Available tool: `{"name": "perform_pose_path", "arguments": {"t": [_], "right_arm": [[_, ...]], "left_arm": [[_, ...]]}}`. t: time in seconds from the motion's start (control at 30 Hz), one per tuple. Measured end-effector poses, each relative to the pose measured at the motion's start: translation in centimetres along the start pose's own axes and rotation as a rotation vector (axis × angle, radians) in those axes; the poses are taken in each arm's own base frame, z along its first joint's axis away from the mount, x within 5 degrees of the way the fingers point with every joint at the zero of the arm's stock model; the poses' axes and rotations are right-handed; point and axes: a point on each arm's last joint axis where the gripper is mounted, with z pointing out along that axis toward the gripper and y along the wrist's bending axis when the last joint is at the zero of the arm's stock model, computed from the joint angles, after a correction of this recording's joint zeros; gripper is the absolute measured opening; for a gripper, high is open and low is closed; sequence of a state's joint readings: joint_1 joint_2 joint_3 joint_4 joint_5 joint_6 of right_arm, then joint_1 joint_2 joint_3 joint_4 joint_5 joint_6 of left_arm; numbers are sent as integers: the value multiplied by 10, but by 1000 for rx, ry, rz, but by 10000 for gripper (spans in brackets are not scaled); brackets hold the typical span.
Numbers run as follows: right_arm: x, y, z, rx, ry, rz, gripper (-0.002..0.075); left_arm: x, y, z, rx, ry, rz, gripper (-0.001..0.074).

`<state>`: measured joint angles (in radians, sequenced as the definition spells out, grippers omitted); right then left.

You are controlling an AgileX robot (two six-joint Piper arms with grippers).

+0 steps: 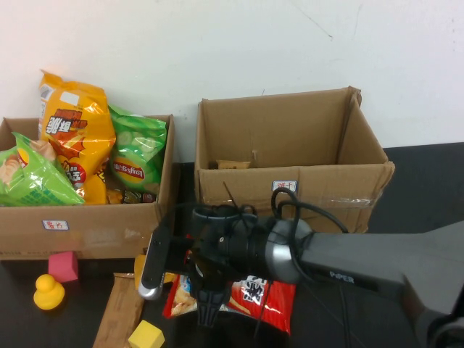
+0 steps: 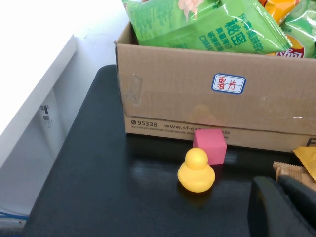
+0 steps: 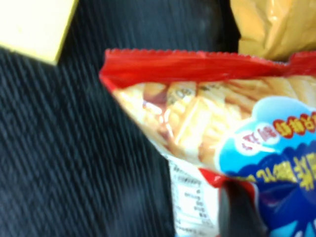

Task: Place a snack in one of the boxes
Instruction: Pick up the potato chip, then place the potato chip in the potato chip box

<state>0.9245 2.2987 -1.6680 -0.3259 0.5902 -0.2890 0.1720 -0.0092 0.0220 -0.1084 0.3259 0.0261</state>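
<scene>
A red snack bag (image 1: 254,297) with a blue label lies on the black table in front of the right cardboard box (image 1: 304,138). My right gripper (image 1: 206,313) points down at the bag's left end and is shut on it. In the right wrist view one dark finger (image 3: 237,212) lies over the bag (image 3: 197,123), and the other is hidden. The left box (image 1: 94,228) holds several green and orange chip bags (image 1: 72,138). My left gripper (image 2: 291,207) is out of the high view, high over the table near the left box (image 2: 197,103), fingers together and empty.
A yellow duck (image 1: 48,292) and a pink cube (image 1: 63,266) sit in front of the left box. A brown wafer packet (image 1: 123,312) and a yellow block (image 1: 146,336) lie left of the red bag. A yellow packet (image 3: 271,24) lies just beyond the bag.
</scene>
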Motion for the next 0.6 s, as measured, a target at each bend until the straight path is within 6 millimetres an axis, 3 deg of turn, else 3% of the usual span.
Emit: {"name": "perform_pose_path", "arguments": {"t": [0.1,0.2,0.4,0.5,0.6], "right_arm": [[1,-4,-18,3,13,14,204],[-3,-8,-54,2,-1,54,86],[-19,-17,-142,79,-193,64,73],[-23,-24,-172,121,-299,74,73],[-30,-31,-188,167,-421,80,73]], "left_arm": [[0,0,0,0,0,0,-2],[0,0,0,0,0,0,-2],[0,0,0,0,0,0,-2],[0,0,0,0,0,0,-2],[0,0,0,0,0,0,-2]]}}
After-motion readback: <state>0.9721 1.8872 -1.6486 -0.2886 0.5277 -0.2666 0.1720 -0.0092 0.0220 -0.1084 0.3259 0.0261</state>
